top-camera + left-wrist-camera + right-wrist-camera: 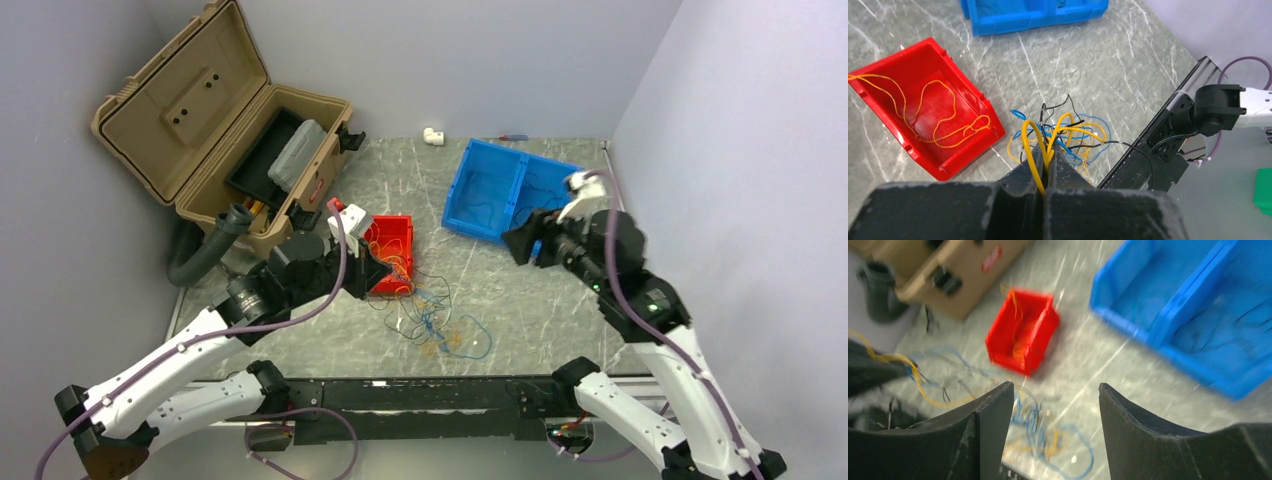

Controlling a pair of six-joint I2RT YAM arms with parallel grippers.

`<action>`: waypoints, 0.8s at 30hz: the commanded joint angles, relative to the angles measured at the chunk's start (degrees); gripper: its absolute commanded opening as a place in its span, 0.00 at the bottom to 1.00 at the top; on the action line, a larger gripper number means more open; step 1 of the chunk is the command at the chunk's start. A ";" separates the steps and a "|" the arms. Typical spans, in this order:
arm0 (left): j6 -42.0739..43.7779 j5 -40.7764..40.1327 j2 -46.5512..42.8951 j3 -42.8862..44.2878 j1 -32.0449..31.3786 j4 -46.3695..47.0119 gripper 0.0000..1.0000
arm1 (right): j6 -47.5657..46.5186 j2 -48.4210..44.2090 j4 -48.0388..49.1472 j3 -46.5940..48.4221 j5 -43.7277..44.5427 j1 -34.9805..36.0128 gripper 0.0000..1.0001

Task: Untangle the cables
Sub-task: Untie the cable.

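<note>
- Between the fingers of the left pincer, pressed together, a yellow cable is pinched. Its loop runs back down into the heap.
- Just beyond that pincer, the rest of the cables are left in one loose tangle on the desk, with yellow-orange, blue and black strands all crossed over each other.
- Right beside the same pincer a red bin is parked, with yellow wire already coiled in it.
- The right pincer is spread wide with nothing in it. It's hung by the near edge of the blue bin, well apart from the tangle. That view is pretty blurred, tbh.
- Step in hand, as far as can be judged: one yellow strand is being teased out of the knot, probably meant for the red bin.
- Next move: a slow pull up and away is called for, so the whole heap isn't dragged along. The free pincer could be used to pin the heap down.
- Count:
  - two pincers
  - one tangle
  - one red bin
  - one blue bin, split into two compartments, with a few thin dark wires in one
  - one open tan case
  - strands in the heap can't be counted, being too thin and too crossed
</note>
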 commanded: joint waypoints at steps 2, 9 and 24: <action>2.31 1.40 0.47 3.51 -0.22 -0.03 0.00 | 5.83 -1.99 5.24 -14.73 -17.59 0.01 0.66; 1.93 -0.48 0.96 3.61 -0.23 -0.89 0.00 | 10.44 -4.17 10.05 -30.92 -24.52 1.42 0.73; 1.03 -1.46 1.23 3.27 -0.27 -1.41 0.00 | 25.24 5.47 21.93 -38.78 -5.43 20.88 0.73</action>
